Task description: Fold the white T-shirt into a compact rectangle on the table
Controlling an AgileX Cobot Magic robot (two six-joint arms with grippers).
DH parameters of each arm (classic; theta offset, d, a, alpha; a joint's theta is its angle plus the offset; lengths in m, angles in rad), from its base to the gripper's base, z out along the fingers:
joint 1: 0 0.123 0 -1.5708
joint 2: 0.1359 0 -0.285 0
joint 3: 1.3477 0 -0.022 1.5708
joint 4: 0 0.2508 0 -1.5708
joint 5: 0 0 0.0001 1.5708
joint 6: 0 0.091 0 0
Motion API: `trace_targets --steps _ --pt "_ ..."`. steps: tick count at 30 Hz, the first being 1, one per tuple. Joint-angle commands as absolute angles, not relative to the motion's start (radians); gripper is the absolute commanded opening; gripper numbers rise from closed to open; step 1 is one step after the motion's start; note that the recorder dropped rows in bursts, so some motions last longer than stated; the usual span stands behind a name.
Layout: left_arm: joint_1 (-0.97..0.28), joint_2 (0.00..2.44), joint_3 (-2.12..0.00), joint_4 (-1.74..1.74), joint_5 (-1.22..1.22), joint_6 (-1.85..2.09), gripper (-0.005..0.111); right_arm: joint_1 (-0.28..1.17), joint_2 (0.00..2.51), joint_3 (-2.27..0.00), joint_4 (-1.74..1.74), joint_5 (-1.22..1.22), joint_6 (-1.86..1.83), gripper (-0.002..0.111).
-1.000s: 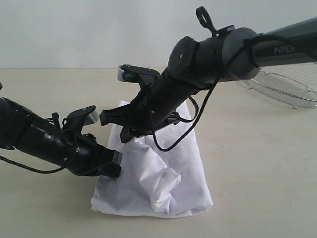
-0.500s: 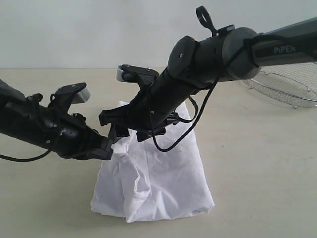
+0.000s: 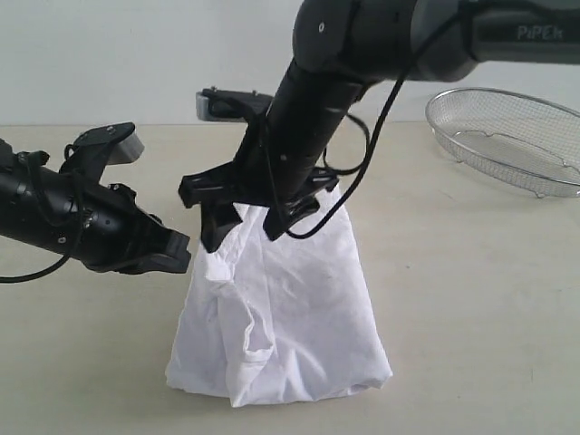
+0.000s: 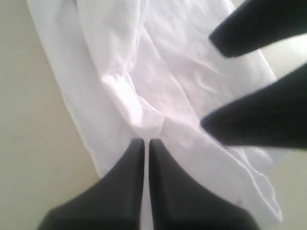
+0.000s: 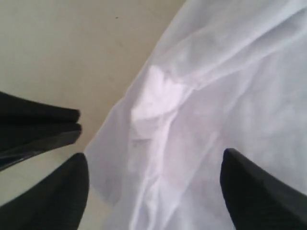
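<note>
A soft white cotton T-shirt lies in a rough, half-folded wedge on the pale beige matte bench, at centre reaching toward 6 o'clock in the exterior view, with a creased ridge down its 9 o'clock side. A round silver wire-mesh basket sits well apart at 2 o'clock. The left black end effector hangs just beside the shirt's 9 o'clock edge, fingers pressed together on nothing. The right black end effector hovers over the 12 o'clock end, fingers spread wide, with cloth beneath them but not held. The shirt looks light and limp; it will likely sag, bunch and slide on the smooth bench, so it is best pinched through all layers at a corner or folded edge, not on the loose ridge. A second ago the left end effector lay low on the near 9 o'clock edge; it has since risen and drawn aside. The right arm has lifted, and the crumpled bulge has flattened into that ridge.
</note>
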State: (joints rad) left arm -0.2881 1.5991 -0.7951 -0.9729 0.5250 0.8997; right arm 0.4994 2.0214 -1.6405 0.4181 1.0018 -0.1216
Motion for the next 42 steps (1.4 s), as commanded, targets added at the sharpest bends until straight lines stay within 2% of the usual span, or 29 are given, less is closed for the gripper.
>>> trace_targets --steps 1,3,5,6,10,13,15,20,24,32,42 --pt "-0.289 1.589 -0.793 -0.980 0.569 0.889 0.005 0.498 1.961 -1.687 0.091 1.081 0.021 0.056" --pt "-0.289 1.589 -0.793 -0.980 0.567 0.889 0.005 0.498 1.942 -1.687 -0.059 1.124 0.031 0.033" --pt "-0.289 1.589 -0.793 -0.980 0.540 0.889 0.005 0.498 1.939 -1.687 -0.192 1.184 0.031 0.004" --pt "-0.289 1.589 -0.793 -0.980 0.518 0.889 0.005 0.498 1.939 -1.687 -0.265 1.217 0.039 0.001" --pt "-0.289 1.589 -0.793 -0.987 0.420 0.889 0.005 0.431 1.938 -1.687 -0.308 1.221 0.018 0.000" --pt "-0.289 1.604 -0.840 -0.992 0.462 0.916 0.005 0.306 1.945 -1.687 -0.040 1.221 -0.105 0.000" --pt "-0.289 1.632 -0.906 -0.994 0.516 0.920 0.005 0.271 1.947 -1.687 0.100 1.221 -0.121 0.000" --pt "-0.291 1.760 -1.087 -0.994 0.672 0.903 0.005 0.322 1.947 -1.512 0.122 1.215 -0.160 0.000" --pt "-0.296 1.878 -1.163 -0.988 0.711 0.896 0.005 0.383 1.947 -1.330 0.213 1.038 -0.196 0.000" --pt "-0.452 2.014 -1.329 -0.878 0.727 0.814 0.005 0.410 1.980 -1.303 0.219 0.946 -0.182 0.000" --pt "-0.454 2.068 -1.362 -0.822 0.669 0.768 0.005 0.410 2.060 -1.303 0.215 0.950 -0.188 0.000"
